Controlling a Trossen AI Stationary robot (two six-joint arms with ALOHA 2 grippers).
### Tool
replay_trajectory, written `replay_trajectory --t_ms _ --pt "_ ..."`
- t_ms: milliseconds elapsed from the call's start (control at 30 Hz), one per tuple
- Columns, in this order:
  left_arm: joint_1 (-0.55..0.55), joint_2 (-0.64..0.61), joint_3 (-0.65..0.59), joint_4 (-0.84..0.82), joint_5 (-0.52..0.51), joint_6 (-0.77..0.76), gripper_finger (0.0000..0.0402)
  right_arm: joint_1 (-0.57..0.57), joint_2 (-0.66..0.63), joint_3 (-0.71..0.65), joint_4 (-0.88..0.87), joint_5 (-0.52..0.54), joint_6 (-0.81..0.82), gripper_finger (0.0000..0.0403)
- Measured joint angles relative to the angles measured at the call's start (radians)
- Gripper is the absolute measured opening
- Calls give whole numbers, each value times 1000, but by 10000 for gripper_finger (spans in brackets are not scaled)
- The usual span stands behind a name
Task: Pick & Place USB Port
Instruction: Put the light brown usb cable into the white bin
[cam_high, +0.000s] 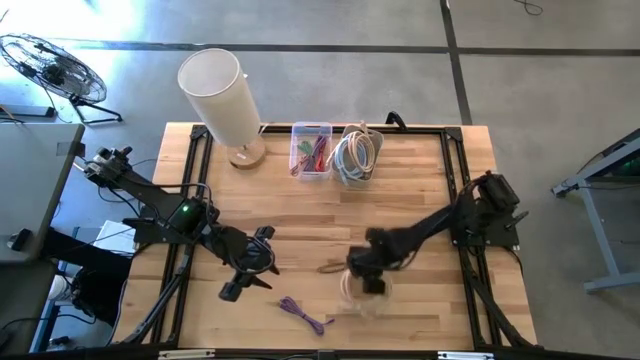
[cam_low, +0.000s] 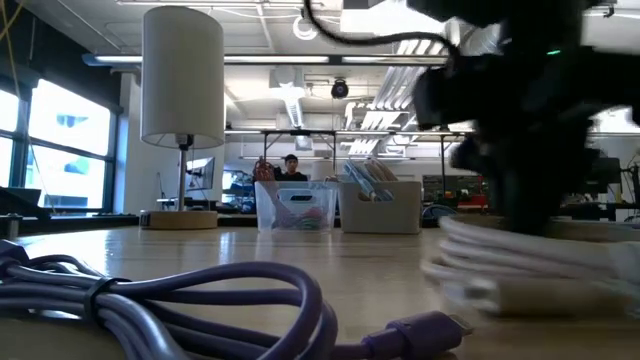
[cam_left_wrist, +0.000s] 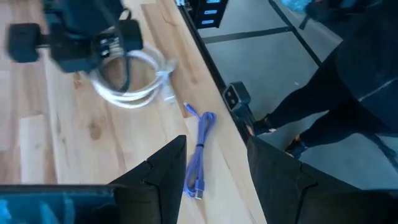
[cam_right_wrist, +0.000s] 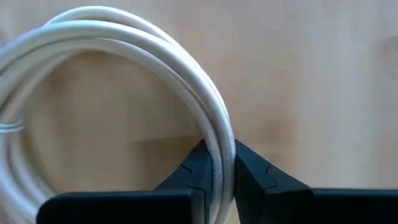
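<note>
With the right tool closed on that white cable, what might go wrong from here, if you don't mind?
1. The right tool pinches only a few strands of the coiled white cable, so the coil may unwind or slip when lifted.
2. The purple cable lies close by and could get dragged.

white usb cable (cam_right_wrist: 124, 68), coiled in a flat loop on the wooden table, its strands pinched between the right gripper (cam_right_wrist: 219, 167) fingers; connector end apparently beside the loop.
</note>
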Motion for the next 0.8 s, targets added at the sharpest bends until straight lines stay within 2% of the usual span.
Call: replay_trajectory --t_ms 67,233,400,533,667,800 --pt "0 0 0 0 -23 0 166 -10 1 56 -89 64 -43 31" --pt "0 0 0 0 -90 0 166 -29 -1 219 -326 146 -153 31" --pt "0 0 0 0 -151 -1 166 -45 -2 392 -578 289 -265 31" --pt "0 0 -1 7 -273 -137 166 -56 -24 489 -787 434 -301 31" --pt "1 0 -1 -2 -357 -128 166 -103 -129 496 -825 524 -320 31" --pt "0 0 -1 -2 -447 -97 166 -185 -286 450 -738 518 -377 31"
